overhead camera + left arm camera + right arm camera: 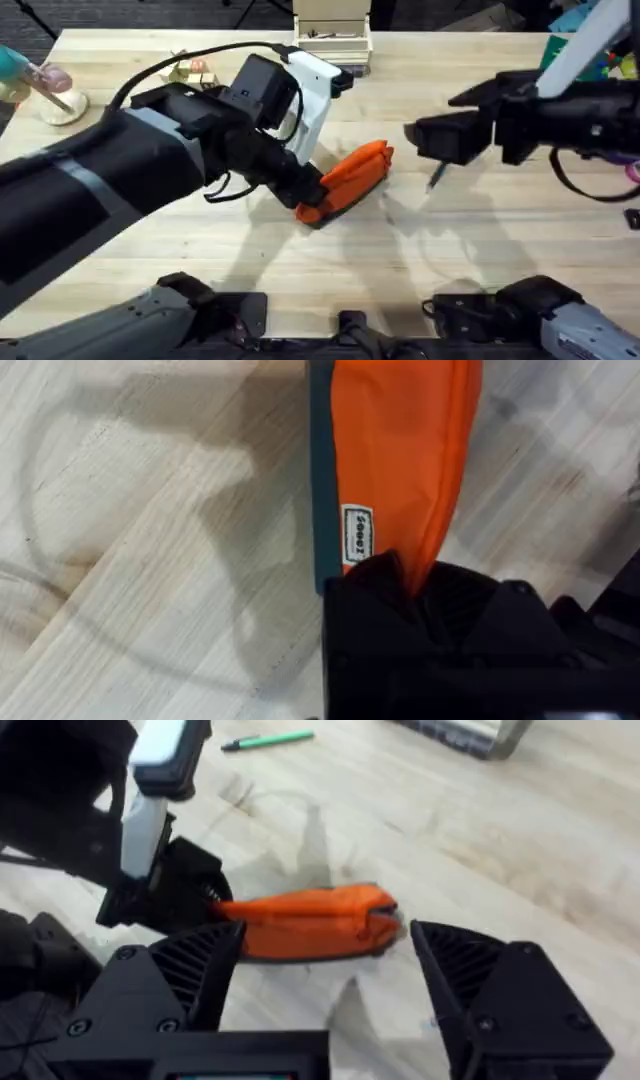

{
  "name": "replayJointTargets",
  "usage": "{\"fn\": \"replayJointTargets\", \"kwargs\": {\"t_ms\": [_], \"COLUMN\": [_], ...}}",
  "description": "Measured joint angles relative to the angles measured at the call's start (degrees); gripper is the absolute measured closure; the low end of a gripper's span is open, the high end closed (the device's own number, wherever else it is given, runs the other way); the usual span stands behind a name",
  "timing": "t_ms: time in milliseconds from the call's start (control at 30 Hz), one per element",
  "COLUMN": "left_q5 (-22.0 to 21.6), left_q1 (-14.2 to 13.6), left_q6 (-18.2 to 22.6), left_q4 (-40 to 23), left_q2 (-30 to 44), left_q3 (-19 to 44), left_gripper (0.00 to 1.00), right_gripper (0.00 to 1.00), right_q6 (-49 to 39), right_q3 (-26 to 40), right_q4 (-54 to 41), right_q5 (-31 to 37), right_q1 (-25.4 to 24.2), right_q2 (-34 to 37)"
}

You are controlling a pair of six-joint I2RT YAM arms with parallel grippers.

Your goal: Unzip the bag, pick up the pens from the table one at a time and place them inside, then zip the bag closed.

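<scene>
On a pale plank table [250,250], cluttered at its far edge with boxes and small objects, the orange bag [350,180] lies near the middle, tilted, its dark underside edge showing along one long side. The left gripper [415,585] is pinched on the near end of the bag, fabric bunched between its black fingers. The right gripper [325,985] hangs just beside the far end with its jaws spread wide, gripping nothing. A green pen [268,739] lies well apart from the bag on the bare wood, and a thin dark pen [436,178] lies below the right gripper.

We judge the bag light and soft; it will sag and fold if taken by the cloth alone (the creases at the left fingers already suggest as much). The firmer holds would be the seamed ends or the zipper line on top, one end anchored while the other arm works the pull.

A small white tag [357,536] is sewn near the clamped end; its lettering reads roughly "Soooz".
</scene>
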Motion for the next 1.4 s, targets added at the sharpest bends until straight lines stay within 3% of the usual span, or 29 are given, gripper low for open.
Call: {"fn": "replayJointTargets", "kwargs": {"t_ms": [367, 933, 1400], "left_q5": [0.0, -0.02, -0.02], "left_q1": [0.0, 0.0, 0.0], "left_q6": [0.0, 0.0, 0.0], "left_q4": [0.0, 0.0, 0.0], "left_q2": [0.0, 0.0, 0.0], "left_q3": [0.0, 0.0, 0.0], "left_gripper": [0.948, 0.957, 0.958], "right_gripper": [0.004, 0.004, 0.003], "right_q6": [0.67, 0.67, 4.4], "right_q3": [0.0, 0.0, 0.0], "right_q4": [-8.16, -9.68, -9.68], "right_q5": [2.93, 3.11, 3.12], "right_q1": [0.0, 0.0, 0.0], "right_q2": [-1.98, -1.79, 7.13]}}
